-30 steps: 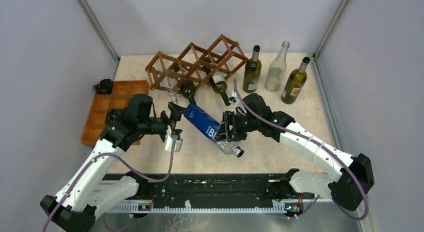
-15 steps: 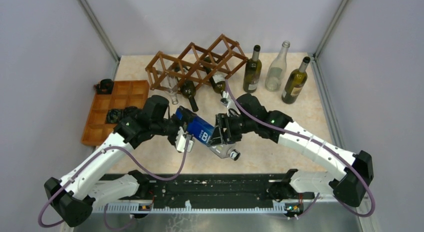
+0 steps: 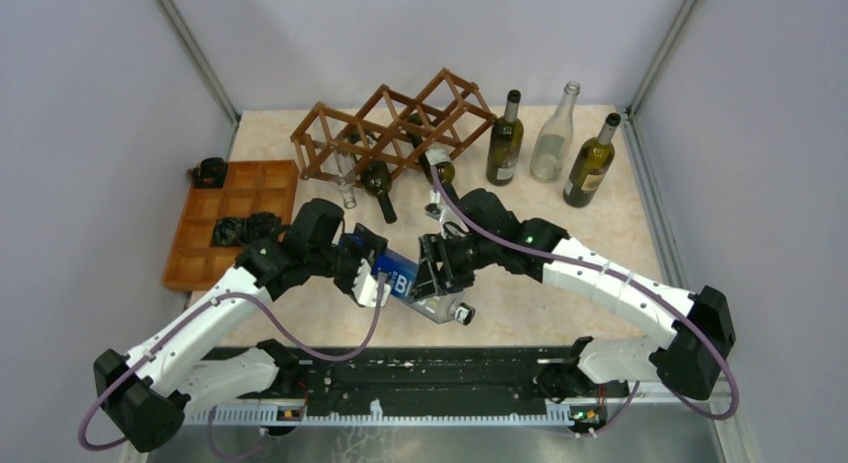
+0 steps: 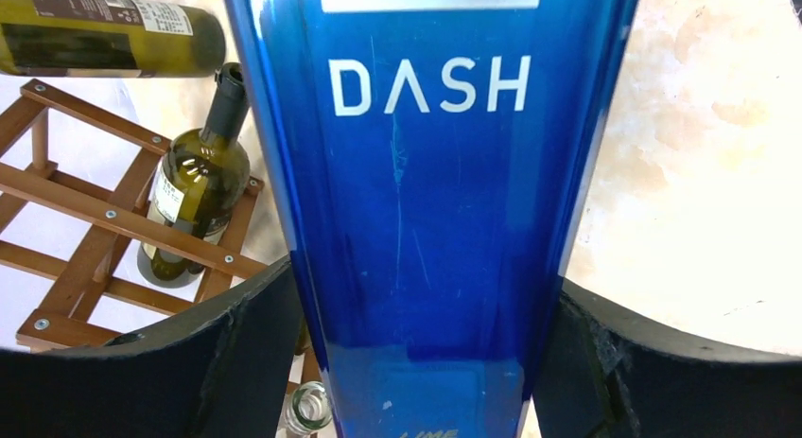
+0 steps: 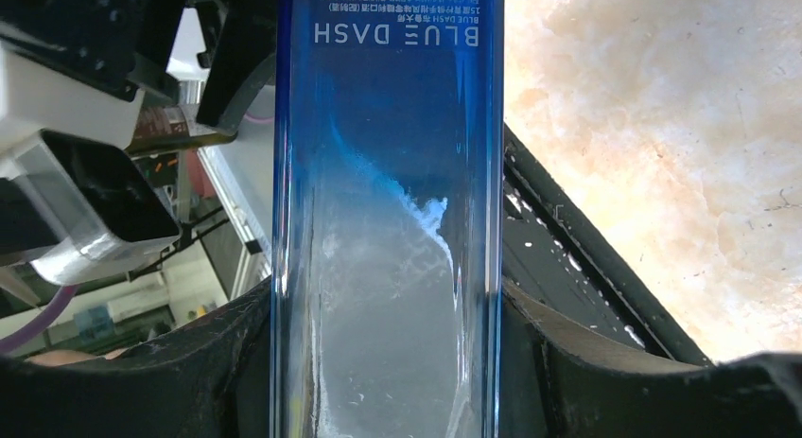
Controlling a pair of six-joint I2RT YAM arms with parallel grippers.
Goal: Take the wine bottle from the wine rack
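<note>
The left gripper [image 4: 426, 301] is closing on the blue bottle [image 3: 396, 269], its dark fingers [image 4: 241, 362] on both sides of the glass just below the white "DASH" lettering. The right gripper [image 5: 388, 306] is clamped on the same bottle further along, where the blue fades to clear glass. The bottle therefore lies slanted between the two arms, over the marbled table [image 3: 560, 243] near its front. It is wholly out of the wine rack [image 3: 395, 128] and well apart from it. It hangs well above the table.

I judge the main part of the task done, since this bottle has left its cell. What seems left is for one arm to let go and for the bottle to be set down somewhere. Other bottles [image 3: 376, 179] lie in the rack's lower cells, necks pointing forward. Three standing bottles [image 3: 505, 138] wait just right of the rack.
</note>
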